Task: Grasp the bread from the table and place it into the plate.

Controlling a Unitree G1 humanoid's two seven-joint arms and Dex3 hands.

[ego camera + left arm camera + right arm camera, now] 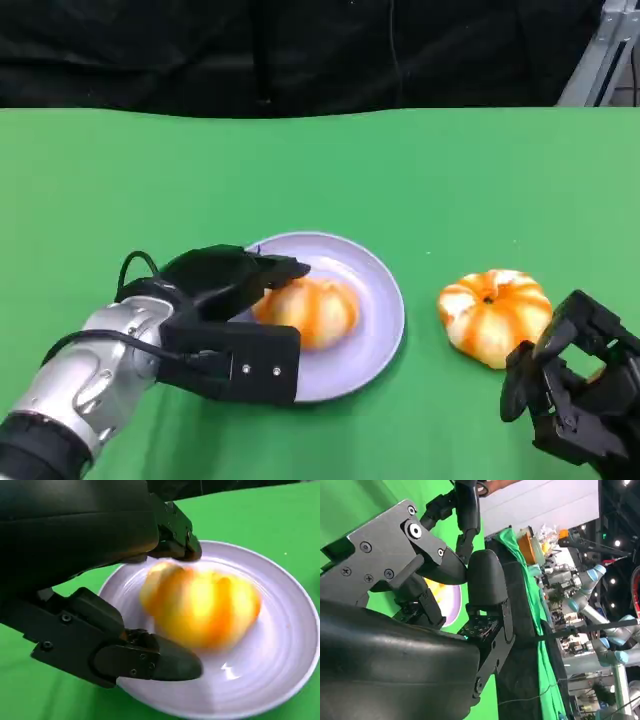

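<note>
The left hand (225, 305) reaches over the lavender plate (375, 335), its fingers (175, 530) spread on either side of an orange-streaked bread roll (308, 310) lying on that plate. A second roll (493, 315) lies on the green table (320, 170) just right of the plate. Beside it rests the right hand (575, 385), fingers curled in, holding nothing.

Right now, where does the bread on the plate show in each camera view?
Head view: bread on the lavender plate, beside the left hand.
Left wrist view: bread mid-picture on the plate, between the left hand's fingers.
Right wrist view: an orange-yellow patch, probably the bread, behind the right hand.
Shared landmark: the plate.
</note>
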